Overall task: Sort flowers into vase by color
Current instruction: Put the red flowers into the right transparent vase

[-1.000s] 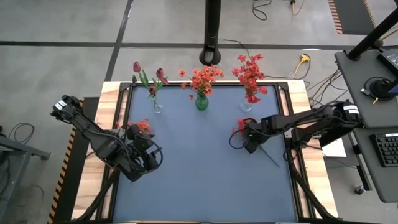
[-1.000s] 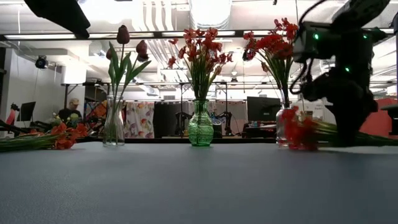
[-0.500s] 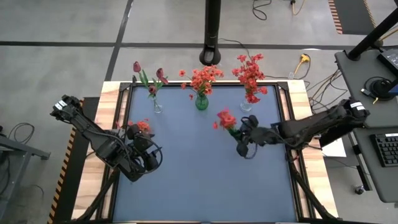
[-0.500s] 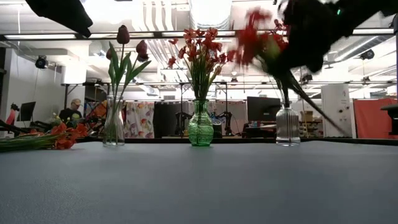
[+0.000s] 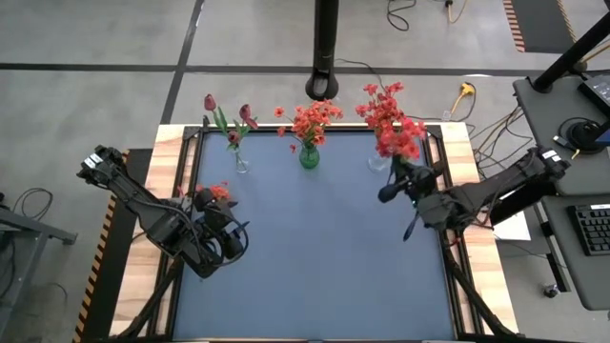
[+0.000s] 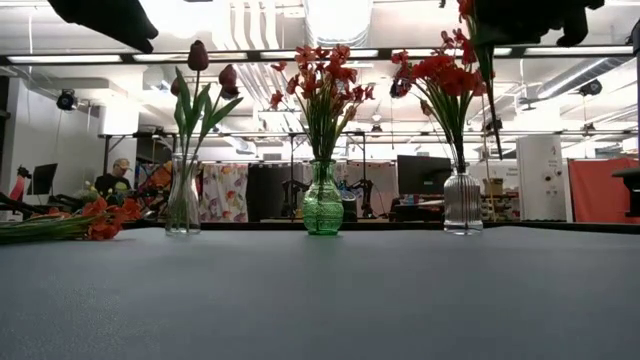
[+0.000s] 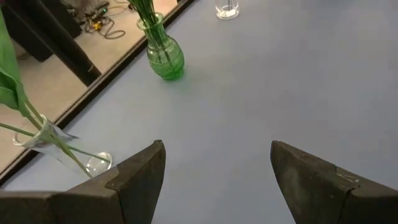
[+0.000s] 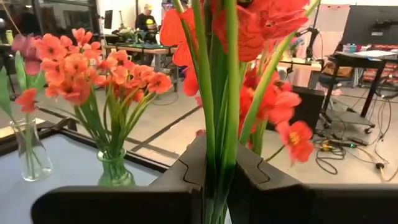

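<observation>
Along the table's far edge stand three vases: a clear vase (image 5: 239, 162) with maroon tulips, a green vase (image 5: 309, 156) with orange-red blooms, and a clear vase (image 5: 377, 164) with red flowers. My right gripper (image 5: 405, 183) is shut on a red flower (image 5: 400, 143) near that right vase, high above the table. At the table's left side my left gripper (image 5: 224, 243) stands open and touches nothing. Loose orange-red flowers (image 5: 214, 193) lie flat on the table beside it. My right gripper pinches the red flower's green stems (image 8: 219, 155) between its two fingers, below the blooms (image 8: 264, 22). The fingers are level, come from the table's right side and lie across the stems. The flower stands upright, lifted clear, its lower stem (image 6: 492, 110) hanging free.
A black frame borders the blue table mat (image 5: 315, 267), whose middle and near part are bare. A black post (image 5: 326, 48) rises behind the far edge. The loose flowers (image 6: 90, 222) reach in from the left.
My right gripper has risen from the table with the red flower and gone toward the far right, next to the right vase. It has tipped from pointing down to level, so the flower has swung from lying flat to upright. It has stayed shut on the stems.
</observation>
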{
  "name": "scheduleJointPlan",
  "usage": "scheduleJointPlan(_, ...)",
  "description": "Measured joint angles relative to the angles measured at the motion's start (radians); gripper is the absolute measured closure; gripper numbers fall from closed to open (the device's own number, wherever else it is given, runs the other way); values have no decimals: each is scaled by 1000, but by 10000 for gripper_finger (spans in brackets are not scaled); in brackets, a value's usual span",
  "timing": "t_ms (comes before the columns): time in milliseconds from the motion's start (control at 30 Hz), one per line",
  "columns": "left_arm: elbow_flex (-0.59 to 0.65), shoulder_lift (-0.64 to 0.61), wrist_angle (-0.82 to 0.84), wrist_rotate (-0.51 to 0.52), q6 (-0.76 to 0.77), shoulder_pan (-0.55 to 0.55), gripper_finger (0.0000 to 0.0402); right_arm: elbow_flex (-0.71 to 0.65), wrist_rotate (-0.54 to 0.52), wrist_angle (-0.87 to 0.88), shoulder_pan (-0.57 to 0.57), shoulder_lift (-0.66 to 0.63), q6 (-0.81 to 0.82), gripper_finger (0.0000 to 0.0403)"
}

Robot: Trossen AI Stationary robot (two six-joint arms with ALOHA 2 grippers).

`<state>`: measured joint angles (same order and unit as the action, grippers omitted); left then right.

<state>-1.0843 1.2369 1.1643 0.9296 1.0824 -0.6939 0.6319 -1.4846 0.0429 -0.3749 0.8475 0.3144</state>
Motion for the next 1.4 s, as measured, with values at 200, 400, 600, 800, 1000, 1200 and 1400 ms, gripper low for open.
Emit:
scheduleJointPlan(200,0,-2,5,34,-5,0,130,23,153,-10,76,-77,-64,374)
scheduleJointPlan(400,0,-3,4,57,-16,0,130,55,376,-100,184,-67,-147,374)
scheduleJointPlan(600,0,-5,4,59,-26,0,130,55,438,-311,271,-26,-354,374)
scheduleJointPlan(800,0,-5,4,60,-26,0,130,55,450,-413,340,4,-501,374)
scheduleJointPlan(1000,0,-5,4,80,-27,0,130,55,475,-417,404,30,-536,374)
scheduleJointPlan(1200,0,-5,5,82,-27,0,130,55,533,-421,471,50,-539,374)
scheduleJointPlan(1400,0,-5,7,82,-27,0,130,55,553,-422,520,67,-565,374)
